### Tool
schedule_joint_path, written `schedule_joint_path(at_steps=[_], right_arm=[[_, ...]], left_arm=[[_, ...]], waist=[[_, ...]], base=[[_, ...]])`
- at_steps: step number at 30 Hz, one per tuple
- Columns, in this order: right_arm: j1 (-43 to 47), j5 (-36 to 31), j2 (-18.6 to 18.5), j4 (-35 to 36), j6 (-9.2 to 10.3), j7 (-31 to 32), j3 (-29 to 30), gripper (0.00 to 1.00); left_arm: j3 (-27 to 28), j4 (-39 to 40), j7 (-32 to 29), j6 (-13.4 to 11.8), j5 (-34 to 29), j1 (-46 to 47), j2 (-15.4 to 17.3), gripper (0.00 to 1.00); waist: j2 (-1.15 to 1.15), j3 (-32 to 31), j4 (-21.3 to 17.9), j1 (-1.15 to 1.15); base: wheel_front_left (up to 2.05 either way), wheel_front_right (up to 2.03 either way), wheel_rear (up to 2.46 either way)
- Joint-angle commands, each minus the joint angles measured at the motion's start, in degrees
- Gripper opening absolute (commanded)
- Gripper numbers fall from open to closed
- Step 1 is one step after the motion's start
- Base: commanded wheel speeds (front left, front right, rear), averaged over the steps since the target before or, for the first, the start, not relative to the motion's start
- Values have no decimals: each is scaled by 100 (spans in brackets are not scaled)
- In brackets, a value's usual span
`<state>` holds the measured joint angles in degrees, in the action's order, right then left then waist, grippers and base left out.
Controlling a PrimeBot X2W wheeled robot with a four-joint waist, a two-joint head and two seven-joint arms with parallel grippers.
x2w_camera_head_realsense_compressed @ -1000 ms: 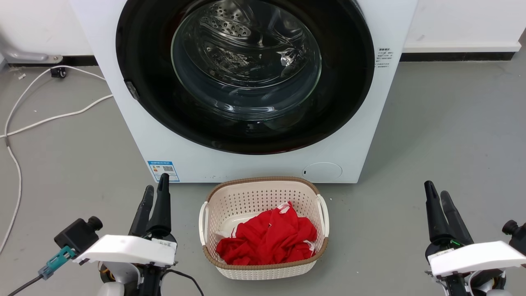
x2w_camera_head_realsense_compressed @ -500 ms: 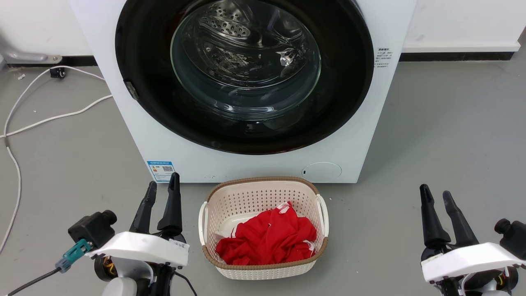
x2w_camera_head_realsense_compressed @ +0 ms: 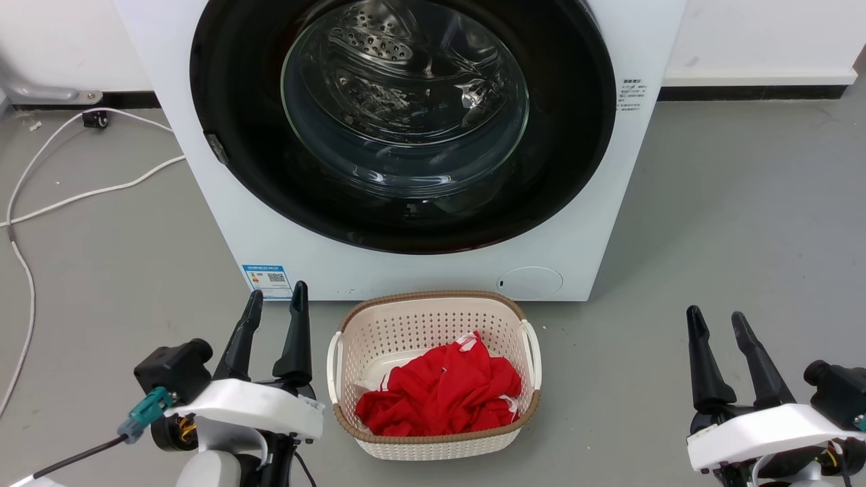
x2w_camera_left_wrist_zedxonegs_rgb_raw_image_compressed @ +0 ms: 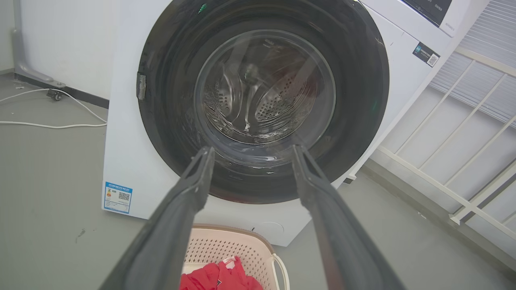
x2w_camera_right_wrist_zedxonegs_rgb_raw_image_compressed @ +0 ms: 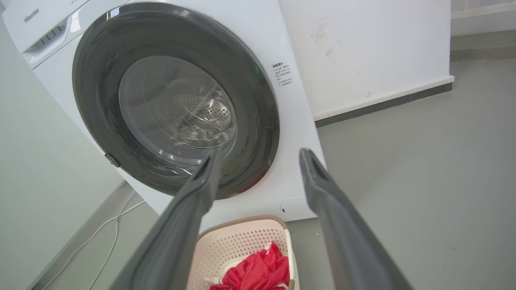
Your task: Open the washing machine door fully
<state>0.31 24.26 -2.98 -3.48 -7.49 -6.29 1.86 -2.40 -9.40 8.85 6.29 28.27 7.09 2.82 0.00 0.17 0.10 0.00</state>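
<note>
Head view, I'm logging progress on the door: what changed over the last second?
The left tool slid toward the basket and kept its fingers apart. The right tool stayed open likewise, edging slightly left. Neither took hold of anything. The washing machine door stayed shut; the basket did not move.

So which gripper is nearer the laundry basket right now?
Left. The left gripper hangs open close beside the laundry basket, near its left handle; the right gripper, also open, is well off to its right.
</note>
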Motion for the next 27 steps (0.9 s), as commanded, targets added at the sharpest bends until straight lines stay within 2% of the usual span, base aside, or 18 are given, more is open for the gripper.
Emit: schedule_joint_path(at_steps=[1, 27], right_arm=[[26, -175, 4, 96, 0, -53, -11, 100], [109, -1510, 12, 236, 1, -224, -87, 100]], left_arm=[[-24, 28, 61, -22, -171, 107, 12, 100], [-225, -36, 393, -125, -1655, 131, 55, 100]], waist=[[0, 0, -1, 0], [0, -2, 7, 0]], base=[[0, 0, 0], [0, 0, 0]])
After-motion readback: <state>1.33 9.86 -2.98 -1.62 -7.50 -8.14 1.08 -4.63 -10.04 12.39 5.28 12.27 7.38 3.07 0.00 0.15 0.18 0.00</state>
